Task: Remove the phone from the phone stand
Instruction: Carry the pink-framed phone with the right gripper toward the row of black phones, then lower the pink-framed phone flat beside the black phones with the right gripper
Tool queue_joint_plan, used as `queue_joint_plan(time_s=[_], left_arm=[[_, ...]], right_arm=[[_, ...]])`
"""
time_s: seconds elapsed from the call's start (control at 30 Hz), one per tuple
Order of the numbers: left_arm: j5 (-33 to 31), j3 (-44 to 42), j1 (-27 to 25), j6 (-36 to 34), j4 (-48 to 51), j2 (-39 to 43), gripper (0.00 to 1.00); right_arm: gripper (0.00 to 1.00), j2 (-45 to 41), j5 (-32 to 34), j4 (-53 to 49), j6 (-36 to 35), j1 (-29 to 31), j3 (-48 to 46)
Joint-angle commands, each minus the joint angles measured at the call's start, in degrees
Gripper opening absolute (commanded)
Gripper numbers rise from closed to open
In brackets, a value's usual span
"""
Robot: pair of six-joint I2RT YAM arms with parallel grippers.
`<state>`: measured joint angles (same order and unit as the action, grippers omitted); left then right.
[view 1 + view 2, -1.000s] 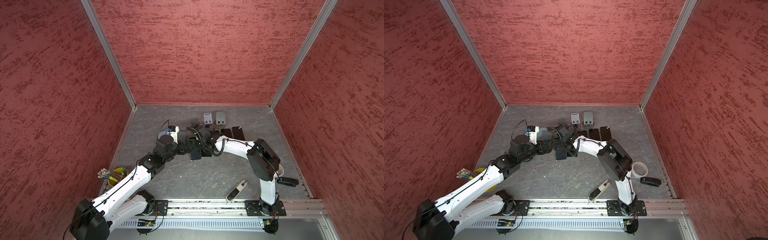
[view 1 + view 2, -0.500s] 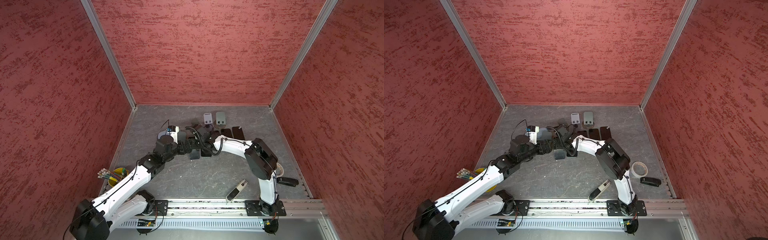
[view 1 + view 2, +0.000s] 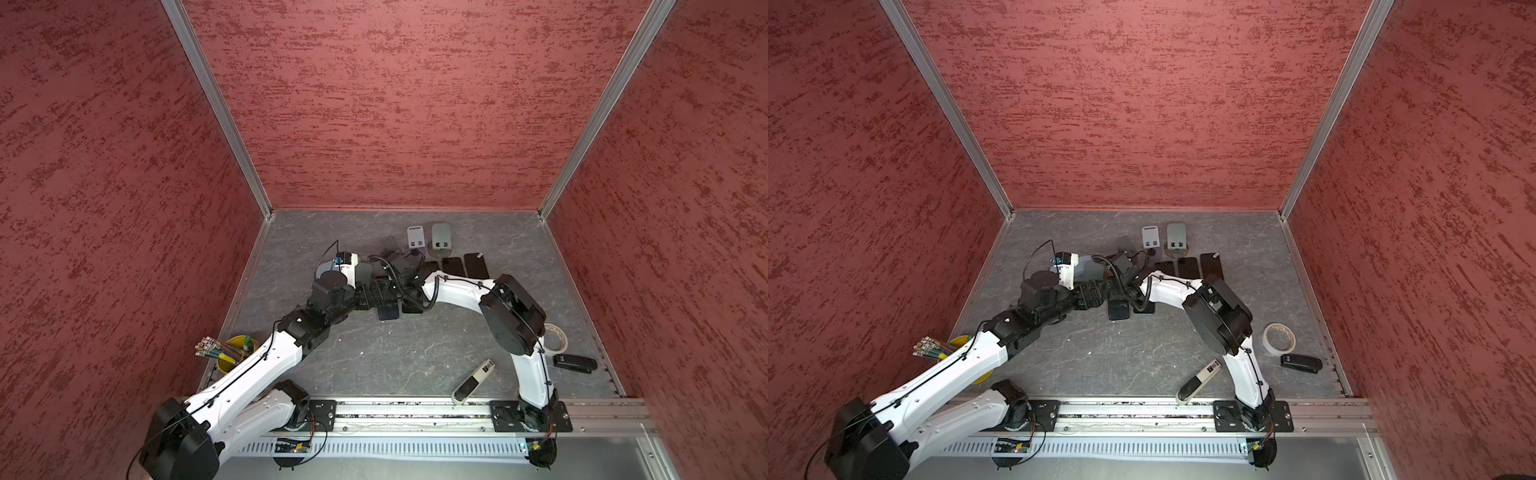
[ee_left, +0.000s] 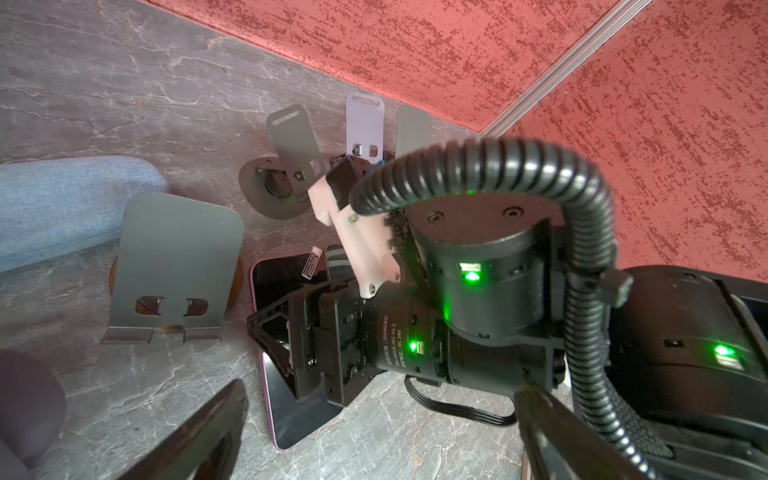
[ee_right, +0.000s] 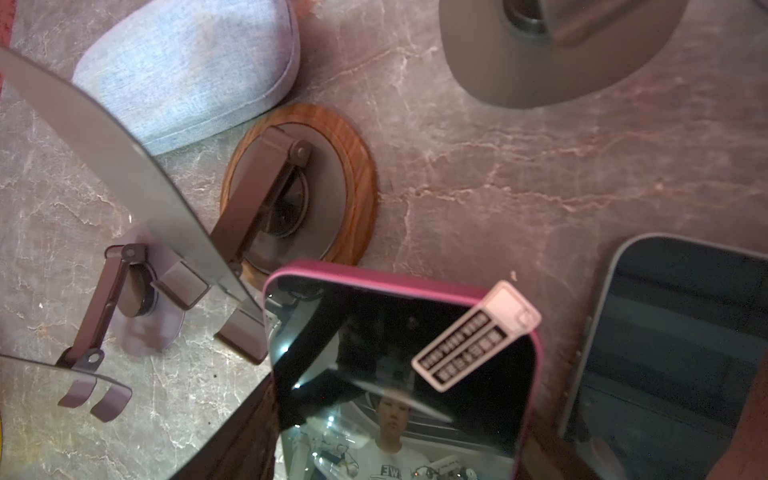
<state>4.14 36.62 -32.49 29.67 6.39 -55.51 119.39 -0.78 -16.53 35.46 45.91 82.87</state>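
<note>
The right gripper [image 4: 299, 345] pinches a black-screened phone with a pink rim [image 5: 353, 374] by its long edges. A white barcode sticker [image 5: 473, 336] sits at the phone's far corner. The phone is off its stand and low over the grey marbled table [image 3: 395, 357]; whether it touches the surface I cannot tell. Just beside it stands the dark grey sheet-metal phone stand on a round wooden base [image 4: 174, 257], its two hooked lips bare. The left gripper [image 4: 382, 390] hangs close to the right one, its fingers spread wide with nothing between them.

Five stands show in the left wrist view. They are the wooden-based one, a purplish one cut off at the lower left edge, a grey one on a round grey foot [image 4: 291, 141], a white one [image 4: 365, 124] and a pale grey one [image 4: 413, 124], the last two nearest the back wall.

There are five phones. One is the held phone and one is a grey-rimmed phone [image 5: 665, 353] lying flat just beside it. Three dark phones lie in a row [image 3: 1187, 266] behind the right arm, one of them partly hidden.

There is one each of the rest:
- a blue-grey fabric case [image 4: 62, 208] next to the wooden-based stand
- a yellow cup of pencils [image 3: 224, 363] at the table's left edge
- a roll of pale tape [image 3: 1279, 338]
- a black stapler [image 3: 1301, 363] just beside the tape
- a white-and-black remote-shaped device [image 3: 473, 381] near the front rail
</note>
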Motion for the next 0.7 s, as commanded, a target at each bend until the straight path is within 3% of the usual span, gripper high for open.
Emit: queue_joint_plan(time_s=[0.0, 0.67], left_arm=[[0.00, -0.40, -0.12, -1.15, -0.66, 0.40, 1.00], [0.77, -1.09, -0.03, -1.01, -1.72, 0.05, 1.00]], right_arm=[[0.55, 0.56, 2.45, 1.06, 1.87, -0.29, 1.77], [0.56, 2.88, 7.68, -0.26, 3.86, -0.30, 2.86]])
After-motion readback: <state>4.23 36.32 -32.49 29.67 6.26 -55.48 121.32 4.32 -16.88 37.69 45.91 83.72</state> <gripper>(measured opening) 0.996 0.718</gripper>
